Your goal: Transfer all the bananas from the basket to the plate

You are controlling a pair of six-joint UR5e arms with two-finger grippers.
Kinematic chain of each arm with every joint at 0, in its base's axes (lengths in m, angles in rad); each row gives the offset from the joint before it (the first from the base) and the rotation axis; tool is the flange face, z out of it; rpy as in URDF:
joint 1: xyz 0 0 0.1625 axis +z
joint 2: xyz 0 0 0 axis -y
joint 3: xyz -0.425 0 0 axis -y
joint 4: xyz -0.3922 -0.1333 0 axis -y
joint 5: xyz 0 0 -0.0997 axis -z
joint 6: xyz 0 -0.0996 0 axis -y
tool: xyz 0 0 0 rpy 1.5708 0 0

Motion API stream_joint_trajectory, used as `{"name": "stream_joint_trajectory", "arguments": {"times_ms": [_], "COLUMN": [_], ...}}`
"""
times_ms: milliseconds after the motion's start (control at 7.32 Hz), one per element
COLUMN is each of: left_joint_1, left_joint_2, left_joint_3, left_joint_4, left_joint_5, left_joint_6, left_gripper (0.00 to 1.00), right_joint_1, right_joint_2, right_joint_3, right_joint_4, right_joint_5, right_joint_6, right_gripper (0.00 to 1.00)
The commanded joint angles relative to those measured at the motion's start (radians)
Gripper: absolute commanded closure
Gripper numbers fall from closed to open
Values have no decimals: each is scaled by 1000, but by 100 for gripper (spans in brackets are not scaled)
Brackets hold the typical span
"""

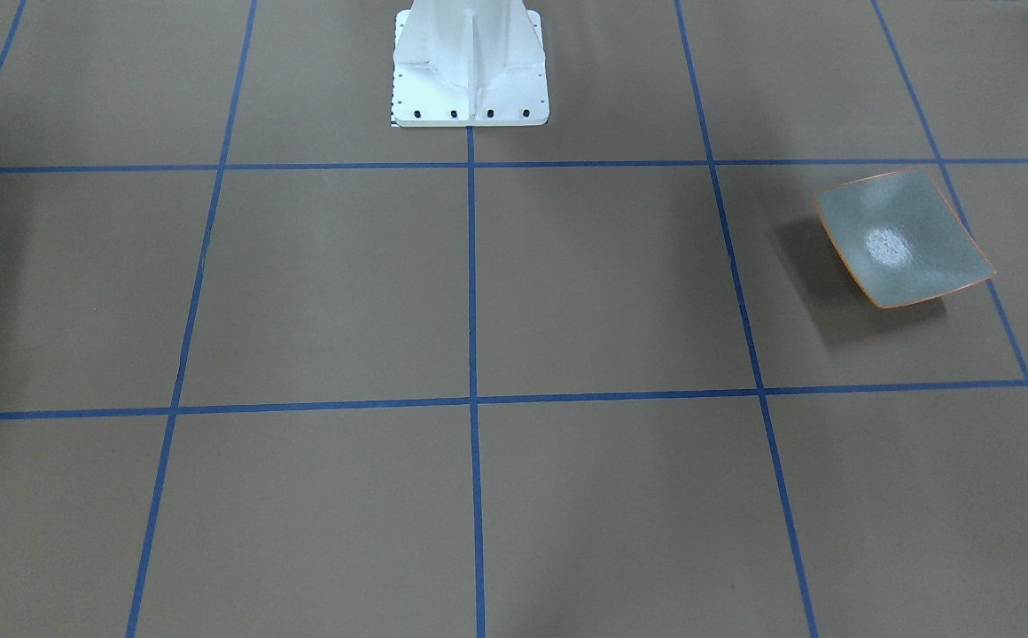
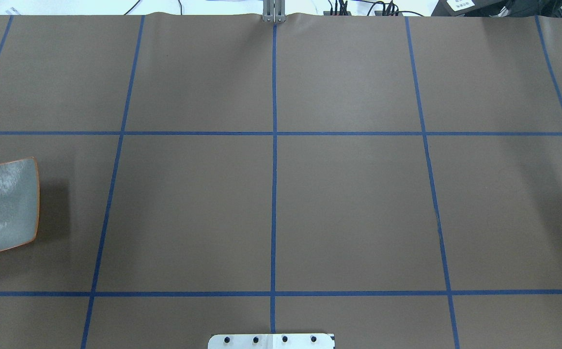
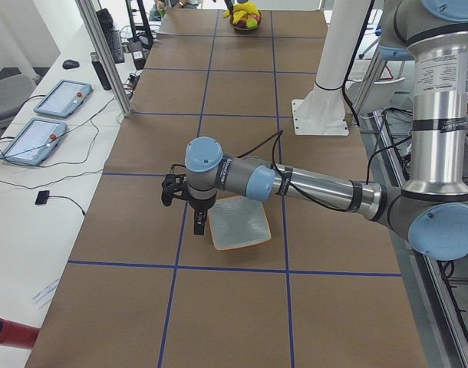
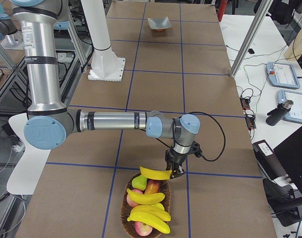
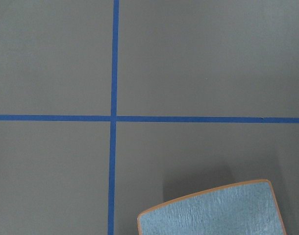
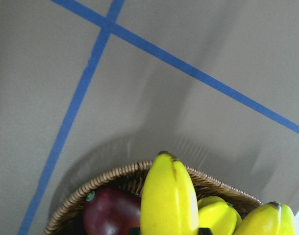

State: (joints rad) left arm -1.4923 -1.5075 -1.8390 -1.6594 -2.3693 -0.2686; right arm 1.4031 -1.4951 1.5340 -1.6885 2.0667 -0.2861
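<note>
Over the basket (image 6: 115, 172), right claw (image 4: 174, 173) pinching a banana (image 4: 155, 173) — wrist view shows it close — left claw (image 3: 197, 227) beside plate (image 3: 242, 226), grip unclear

Bright, even light; soft shadow beside plate (image 1: 922, 208).

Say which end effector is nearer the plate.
Left. Left end effector hangs beside the plate; right end effector grips a banana over the distant basket.
</note>
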Motion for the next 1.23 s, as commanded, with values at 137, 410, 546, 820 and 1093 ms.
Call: {"name": "stream_joint_trajectory", "arguments": {"times_ms": [137,410,546,820,1093], "left_joint_1": [56,147,185,280,363], "left_joint_2": [-48,-155,-222,-331,-417], "left_joint_3": [6,11,15,43,40], "left_joint_4": [-20,-22,-20,-19,-20], "left_joint_5": [-1,1,1,-1,-20], "left_joint_6": [-52,-233,-317,-406,-586], "left_gripper": [0,0,0,0,0], "right_joint_1": [-4,-42,-99,-194,-310], "right_joint_2": [76,152,188,310,334], "right_joint_3": [78,119,155,179,173], "right_joint_4": [-2,3,4,21,279], "right_joint_5": [171,208,207,193,144], "right_joint_6": [298,503,598,829,1177], "right_gripper": [100,100,100,100,100]}}
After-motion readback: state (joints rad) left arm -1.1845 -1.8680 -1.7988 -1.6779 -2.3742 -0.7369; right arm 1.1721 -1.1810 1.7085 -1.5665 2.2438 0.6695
